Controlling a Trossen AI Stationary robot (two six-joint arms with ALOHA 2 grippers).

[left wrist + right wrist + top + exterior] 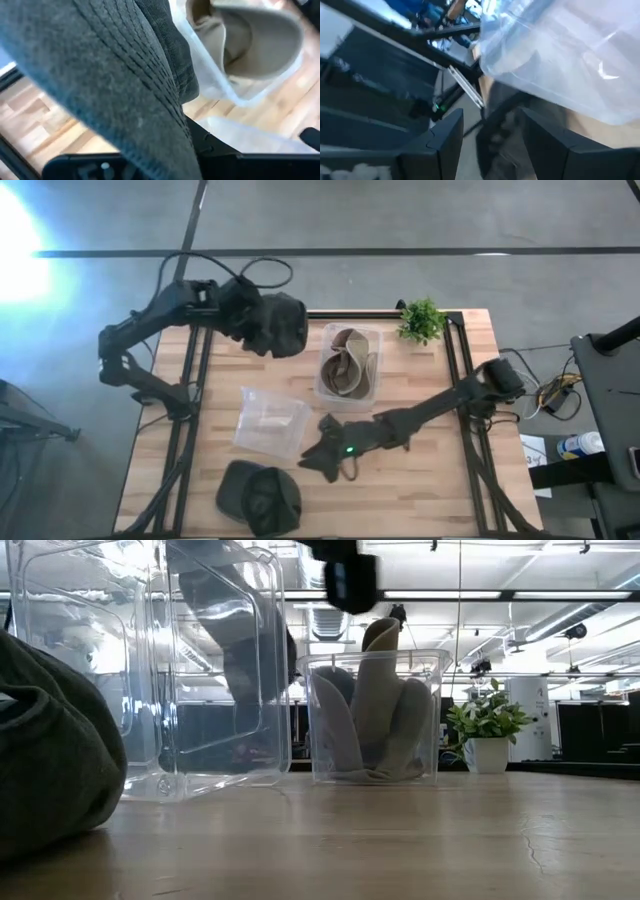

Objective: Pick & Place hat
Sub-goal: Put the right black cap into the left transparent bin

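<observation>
A dark grey hat (275,325) hangs lifted at my left gripper over the table's far left part; in the left wrist view its stitched brim (115,95) fills the picture and hides the fingers. A second dark hat (260,498) lies on its underside at the near edge, also seen in the low view (50,765). My right gripper (318,448) is open (490,145) and well above the table's middle, beside an empty clear tub (270,420), touching nothing. My left gripper is shut on the dark grey hat, which is lifted clear of the table and droops around the gripper. The hat's own cloth (150,60) covers the fingers, so the part held and the kind of hold do not show.
A clear tub with beige hats (348,365) stands at the table's middle far side, also in the low view (375,720). A small potted plant (422,320) sits at the far right corner. Bare wood (430,480) lies at the near right.
</observation>
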